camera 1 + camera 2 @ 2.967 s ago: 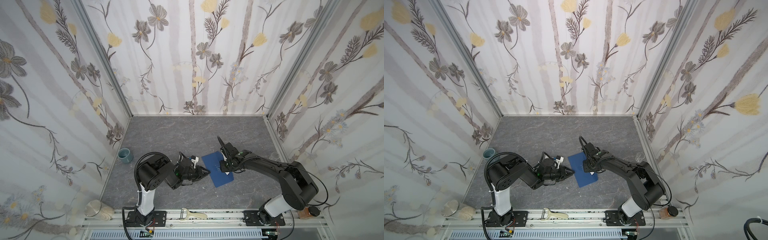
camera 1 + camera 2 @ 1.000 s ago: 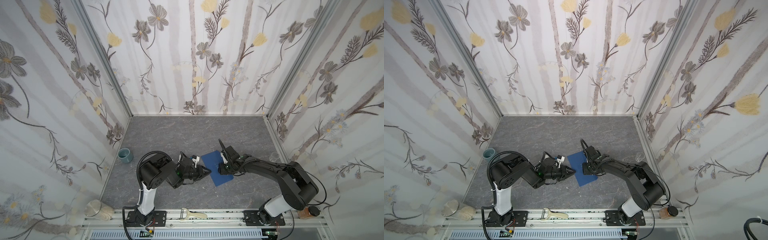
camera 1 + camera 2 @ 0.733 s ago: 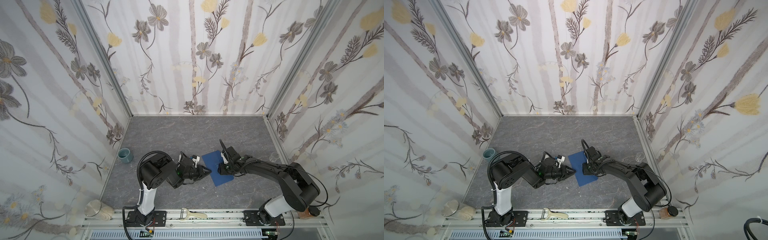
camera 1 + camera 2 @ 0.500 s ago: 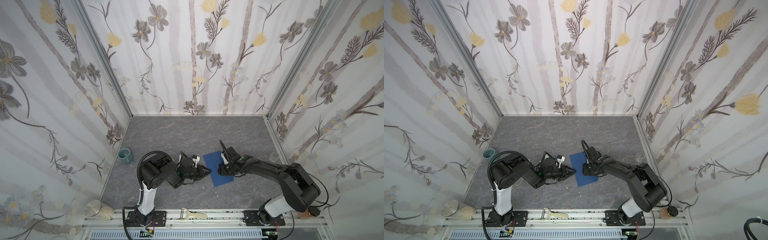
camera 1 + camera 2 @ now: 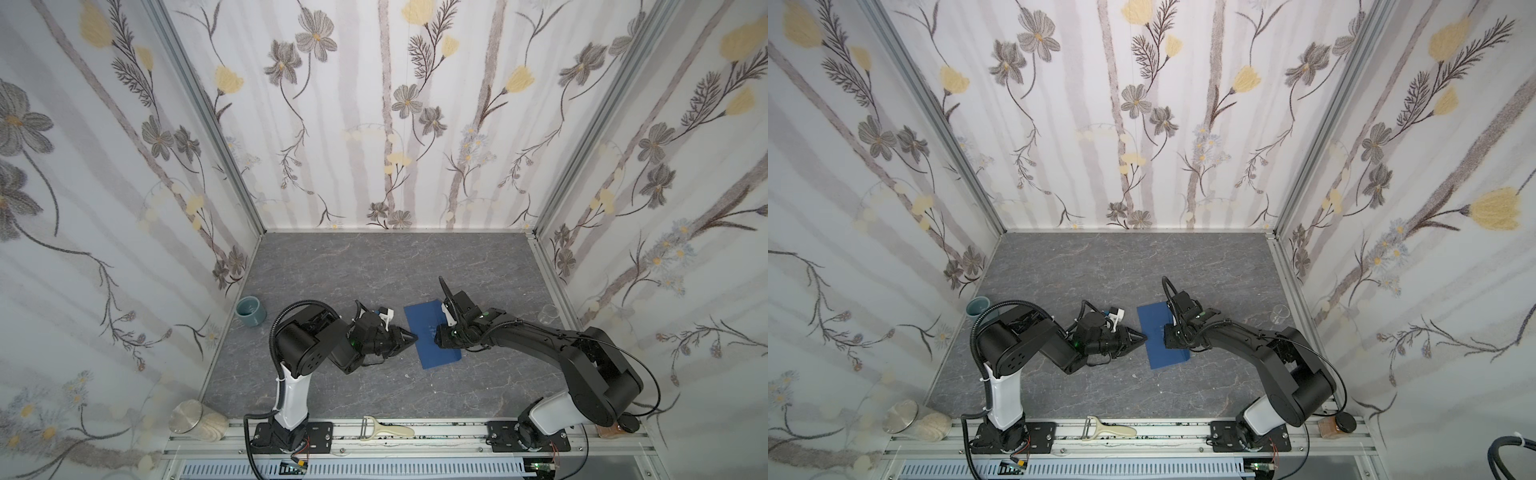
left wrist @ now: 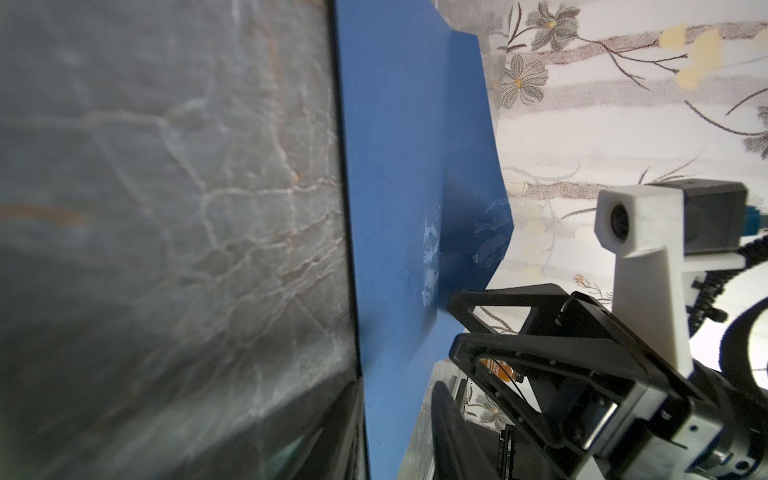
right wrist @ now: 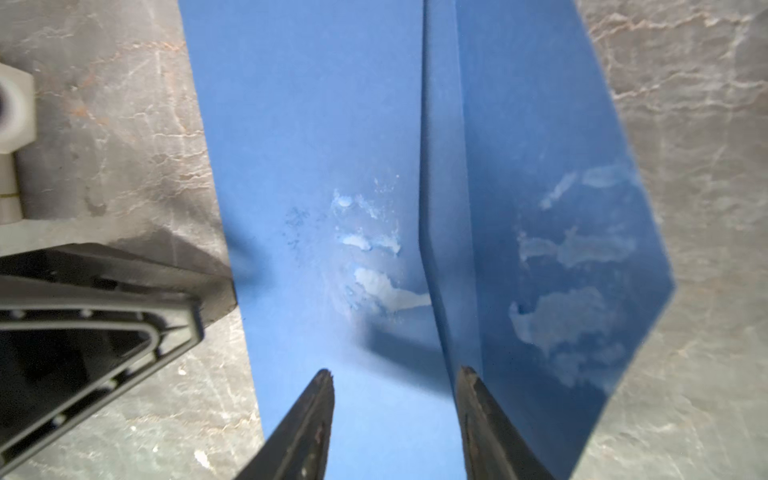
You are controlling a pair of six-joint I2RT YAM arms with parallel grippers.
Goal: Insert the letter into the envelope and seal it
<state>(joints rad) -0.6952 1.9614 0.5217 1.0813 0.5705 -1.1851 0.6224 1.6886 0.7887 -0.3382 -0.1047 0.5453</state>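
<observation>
— Where's the envelope?
— Flat on the counter between both arms, its flap lifted.
— And the right end effector?
— Fingers parted, low over the envelope by the flap's crease.
— The left end effector?
— Tip at the envelope's edge. Its fingers are slightly parted.

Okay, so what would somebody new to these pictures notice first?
Probably the blue envelope in the middle of the grey table, with the left gripper at its edge and the right gripper over it. Its flap stands lifted, smeared with pale patches. Floral wallpaper covers the surrounding walls.
</observation>
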